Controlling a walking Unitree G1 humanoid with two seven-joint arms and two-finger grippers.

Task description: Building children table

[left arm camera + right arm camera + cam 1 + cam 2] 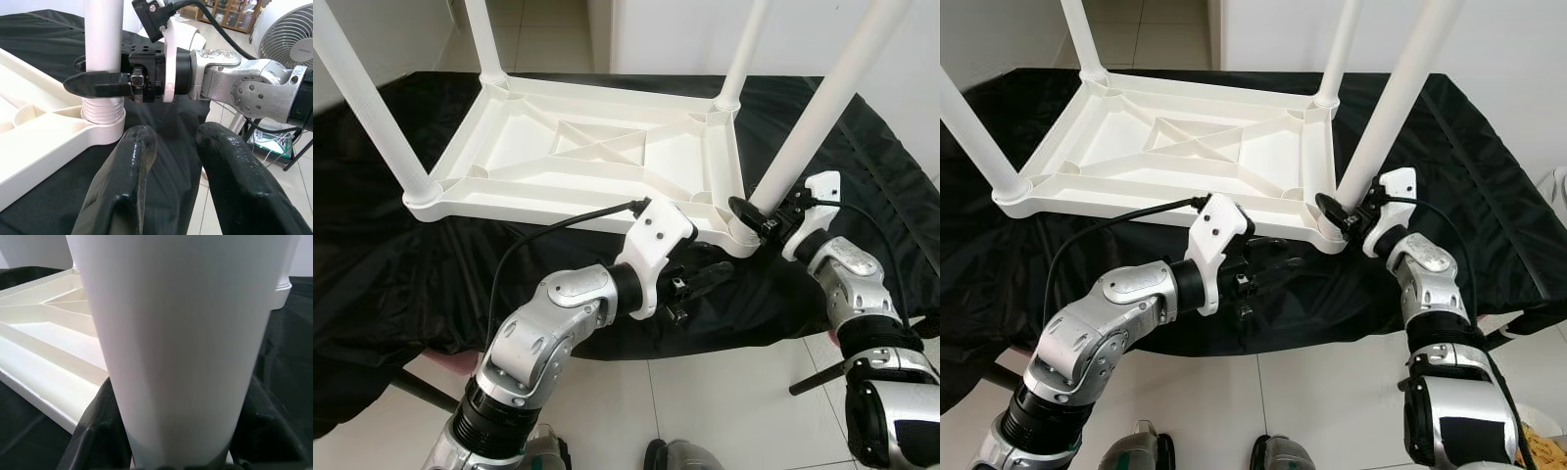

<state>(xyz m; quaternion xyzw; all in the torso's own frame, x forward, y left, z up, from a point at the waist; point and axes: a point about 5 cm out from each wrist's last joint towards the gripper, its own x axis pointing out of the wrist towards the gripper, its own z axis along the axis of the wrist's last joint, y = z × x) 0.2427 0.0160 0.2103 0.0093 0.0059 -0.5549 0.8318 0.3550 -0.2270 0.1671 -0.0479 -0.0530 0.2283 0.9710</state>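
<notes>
A white plastic children's table [597,147] lies upside down on a black cloth, with its legs standing up from the corners. My right gripper [756,213] is shut on the near-right leg [813,117], just above its socket. That leg [181,333] stands between the dark fingers in the right wrist view. My left gripper [700,284] is open and holds nothing. It hovers low before the table's front edge, a little left of the same corner. In the left wrist view its fingers [132,161] point at the leg's ribbed base [102,110] and at the right gripper's finger [95,84].
The black cloth [391,255] covers a low surface whose front edge runs beneath my arms. Pale floor tiles [705,401] lie below. Other legs rise at the near left [367,108], far left [484,39] and far right [744,49]. A white fan [288,34] stands beyond the right arm.
</notes>
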